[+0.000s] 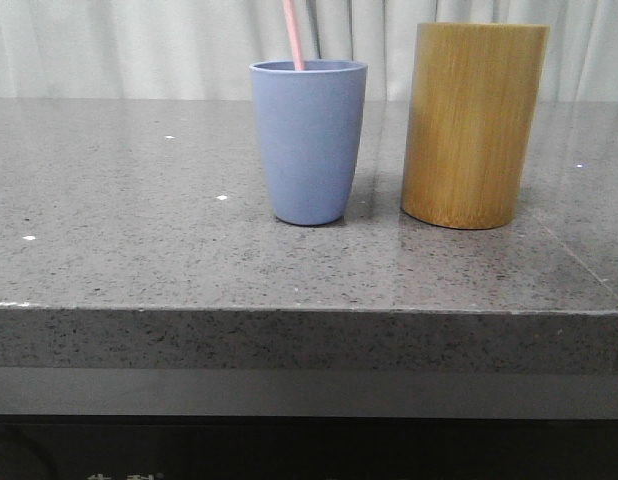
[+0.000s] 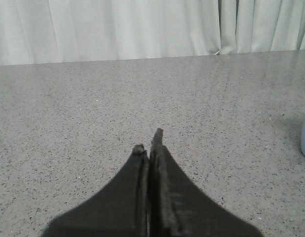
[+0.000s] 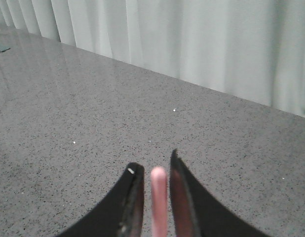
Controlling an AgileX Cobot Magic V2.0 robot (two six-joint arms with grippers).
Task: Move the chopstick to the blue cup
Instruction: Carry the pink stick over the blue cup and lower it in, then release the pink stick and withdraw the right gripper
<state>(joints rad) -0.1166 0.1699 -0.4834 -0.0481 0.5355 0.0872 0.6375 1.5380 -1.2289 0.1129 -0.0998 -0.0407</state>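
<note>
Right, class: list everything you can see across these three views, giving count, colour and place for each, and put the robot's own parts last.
chopstick: one visible, pale pink, standing in the blue cup, top end between the right gripper's fingers, small gaps either side
blue cup: one, light blue, upright mid-table
bamboo holder: one, tan, upright, just right of the cup, apart from it
table: one, speckled grey stone
curtain: pale, pleated, behind the table
left gripper: one, black, fingers pressed together, holding nothing, above bare table
right gripper: one, black, fingers slightly apart around the chopstick's end
</note>
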